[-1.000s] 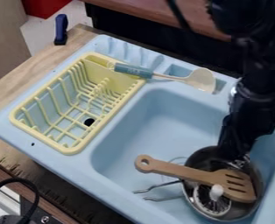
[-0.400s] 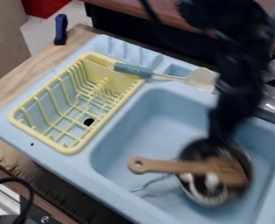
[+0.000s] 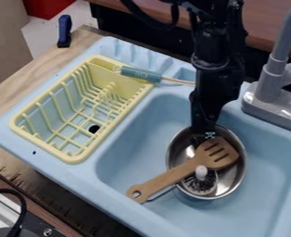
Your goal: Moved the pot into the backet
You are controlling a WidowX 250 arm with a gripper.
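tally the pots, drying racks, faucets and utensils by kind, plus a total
Pots: 1 (steel pot)
Drying racks: 1 (yellow rack)
Faucets: 1 (gray faucet)
Utensils: 3 (wooden spatula, teal-handled utensil, white-knobbed brush-like tool)
Total: 6

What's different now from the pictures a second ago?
The pot has slid across the sink toward the yellow rack and turned, carrying the brush with it. The wooden spatula in it has swung too: its handle now points to the lower left of the view. The gripper moved along with the pot, at its far rim. The rack and the blue-handled spoon stayed put.
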